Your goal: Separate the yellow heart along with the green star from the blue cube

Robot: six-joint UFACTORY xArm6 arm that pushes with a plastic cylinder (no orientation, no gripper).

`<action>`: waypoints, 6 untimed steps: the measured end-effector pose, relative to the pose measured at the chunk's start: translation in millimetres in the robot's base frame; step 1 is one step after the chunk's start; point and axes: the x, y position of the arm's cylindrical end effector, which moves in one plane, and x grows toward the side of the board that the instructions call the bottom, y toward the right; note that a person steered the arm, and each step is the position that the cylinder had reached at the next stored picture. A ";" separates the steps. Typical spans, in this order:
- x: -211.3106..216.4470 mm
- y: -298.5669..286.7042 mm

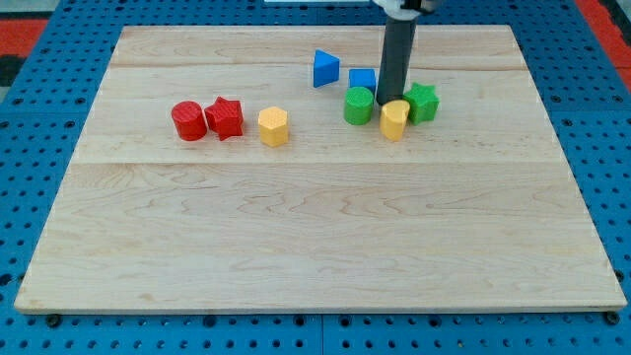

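The yellow heart [394, 120] lies right of centre near the view's top. The green star [422, 102] touches it on its upper right. The blue cube [363, 80] sits just above and to the left, partly hidden by my rod. My tip [386, 103] is down on the board between them, right of the blue cube, touching the top edge of the yellow heart and just left of the green star.
A green cylinder [358, 105] stands left of my tip, below the blue cube. A blue triangle [325, 68] lies further up and left. A red cylinder [188, 120], a red star [225, 117] and a yellow hexagon [273, 126] sit in a row at the left.
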 end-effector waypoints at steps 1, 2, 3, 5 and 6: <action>17.3 0.0; 18.8 0.0; 22.5 18.1; 58.7 56.8; 65.1 56.8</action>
